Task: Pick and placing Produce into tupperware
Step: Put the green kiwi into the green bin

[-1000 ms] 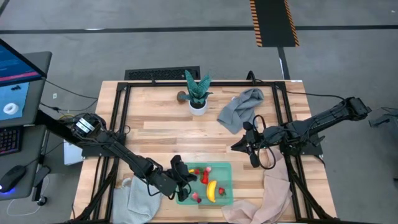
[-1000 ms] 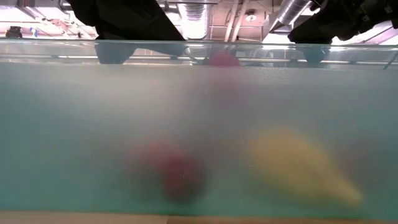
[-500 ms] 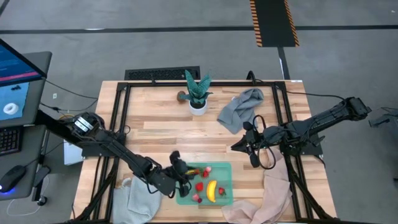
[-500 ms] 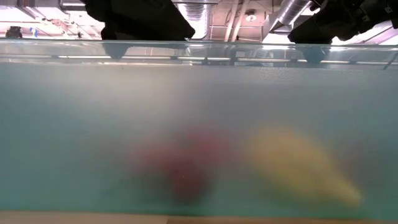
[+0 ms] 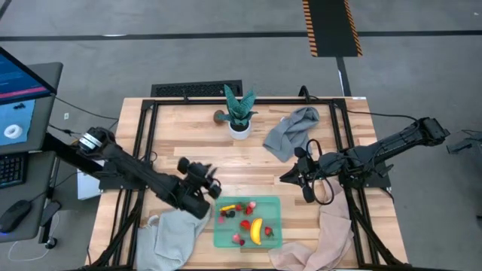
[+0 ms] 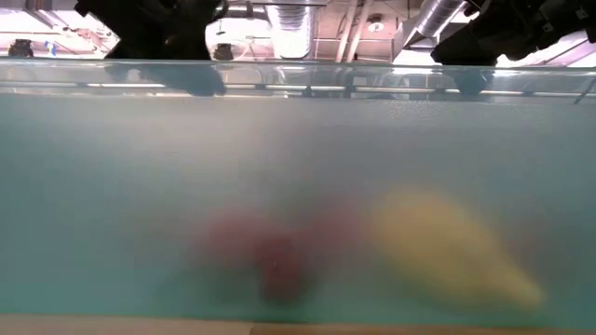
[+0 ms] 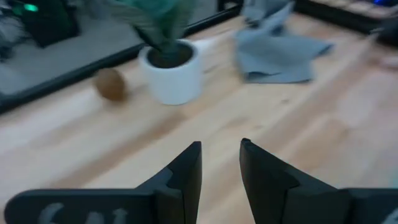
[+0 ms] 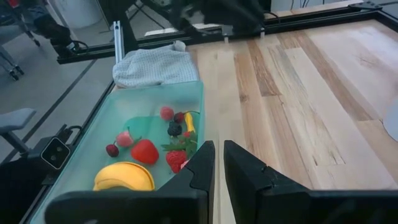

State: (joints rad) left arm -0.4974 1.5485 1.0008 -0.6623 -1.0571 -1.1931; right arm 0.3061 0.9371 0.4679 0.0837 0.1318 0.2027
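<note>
Jaws on my left gripper stand a little apart with nothing between them, raised over bare wood just beside the far-left corner of the shallow translucent mint-green rectangular plastic tupperware; jaws on my right gripper are shut and empty, that arm parked over the right side of the light wooden slatted counter, pointing toward the container. Produce inside the tupperware: small yellow toy banana, red toy strawberries, a dark berry and a few tiny pink and orange-yellow bits around them, all lying loose on the bottom, nothing over the rim. Only piece I can see outside is the small brown round fruit, far side of the counter, just beside the green potted plant in a white pot, and my left wrist camera is aimed that way. So my read: left arm heads out for that one. To do it well: spread the jaws wider before dropping, come straight down with the piece centred, approach from the side away from the pot so the fingers don't bump it or the leaves. It's round, likely to roll off if nudged, so close gently and evenly. Steer clear of the crumpled grey cloth at far right. Carry high enough to clear the container rim, release low over a free patch.
</note>
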